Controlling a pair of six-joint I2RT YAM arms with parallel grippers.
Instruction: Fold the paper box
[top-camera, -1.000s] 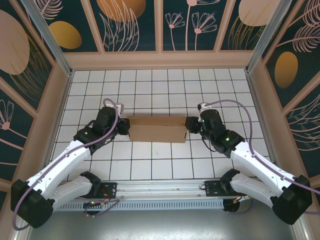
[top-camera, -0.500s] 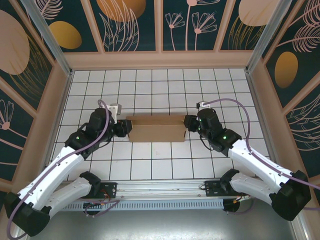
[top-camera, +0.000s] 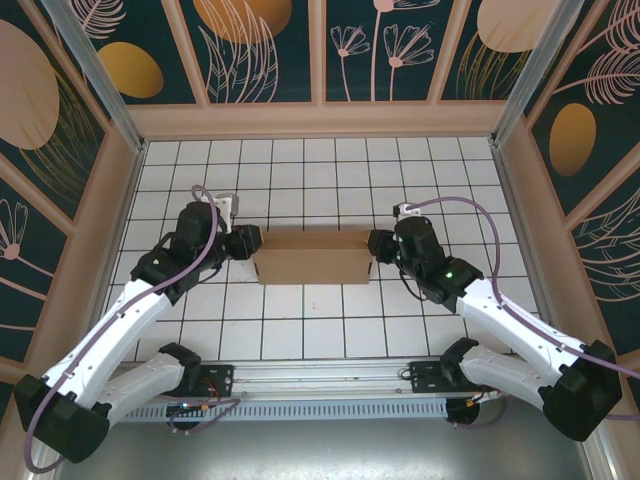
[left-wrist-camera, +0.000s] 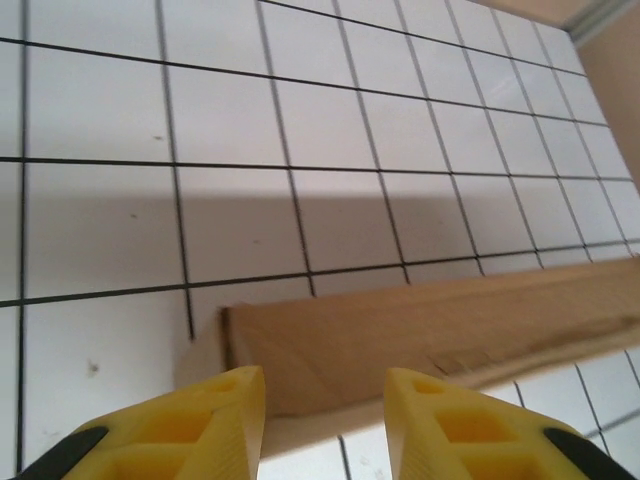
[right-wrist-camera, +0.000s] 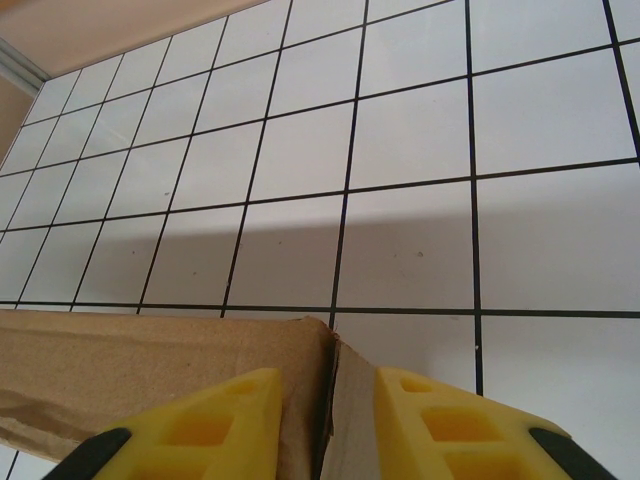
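White gridded tabletop (top-camera: 320, 170), ringed by wooden-framed panels (top-camera: 260, 50) painted with leaves and orange discs on dark teal: from overhead, the paper box (top-camera: 315, 258) stands upright near the middle of the grid. It is a long, plain brown cardboard box running left to right, with my two arms reaching in from the near edge to its two short ends.

My left gripper (top-camera: 252, 243) sits just at the box's left end. Seen from my left wrist, its yellow fingers (left-wrist-camera: 215, 415) stand apart with clear space between them. The box's left corner rests on the tiles just beyond the fingertips, and its long side runs away toward the upper right. Whether either finger touches the cardboard I cannot tell.

My right gripper (top-camera: 374, 245) meets the box's right end. In the right wrist view the yellow fingers (right-wrist-camera: 220, 415) stand apart, one on each side of the upright cardboard edge at that corner, with a gap between them. Bare tiles and a soft shadow stretch out behind it.
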